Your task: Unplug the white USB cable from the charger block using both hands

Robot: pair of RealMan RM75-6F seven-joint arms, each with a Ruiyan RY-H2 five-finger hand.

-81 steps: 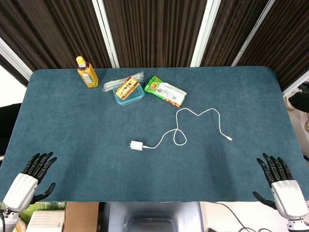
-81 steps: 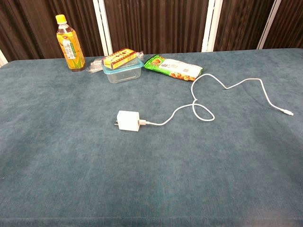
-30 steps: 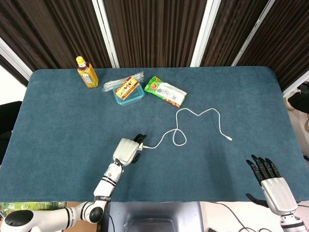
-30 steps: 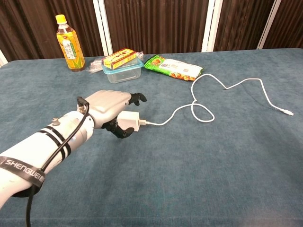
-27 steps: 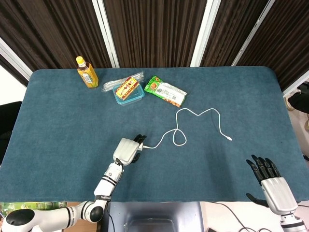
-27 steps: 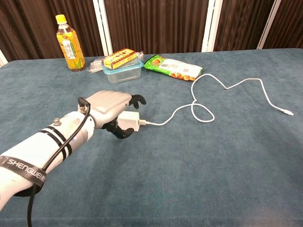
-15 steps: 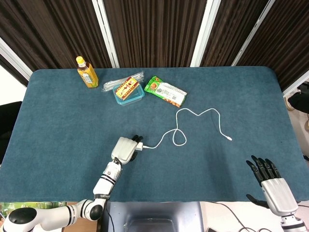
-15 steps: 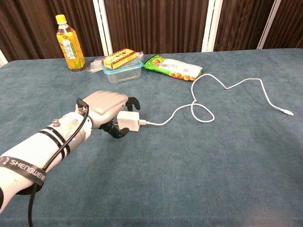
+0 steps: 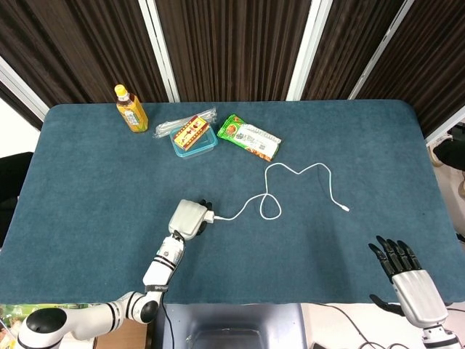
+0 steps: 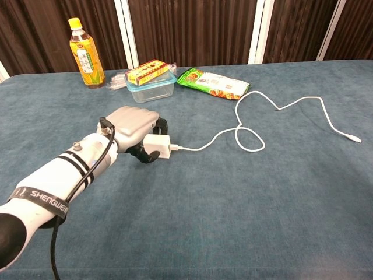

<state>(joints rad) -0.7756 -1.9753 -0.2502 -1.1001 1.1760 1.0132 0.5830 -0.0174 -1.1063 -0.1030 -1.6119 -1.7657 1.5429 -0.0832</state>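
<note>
The white charger block (image 10: pixel 158 146) lies mid-table, and my left hand (image 10: pixel 134 129) reaches it from the left with fingers curled around it, gripping it. In the head view the left hand (image 9: pixel 190 217) hides most of the block (image 9: pixel 208 217). The white USB cable (image 10: pixel 245 129) is plugged into the block's right side, makes a small loop, then snakes to its free end (image 10: pixel 353 139) at the right. In the head view the cable (image 9: pixel 270 206) runs the same way. My right hand (image 9: pixel 407 277) hangs off the table's near right corner, fingers spread, holding nothing.
At the back stand a yellow drink bottle (image 10: pixel 86 53), a clear food container (image 10: pixel 152 86) with a snack box on top, and a green snack packet (image 10: pixel 213 83). The blue table's (image 9: pixel 94 182) near edge runs just past my left forearm.
My left hand has closed its fingers around the charger block and shifted it slightly up and left. The right hand has barely moved.
</note>
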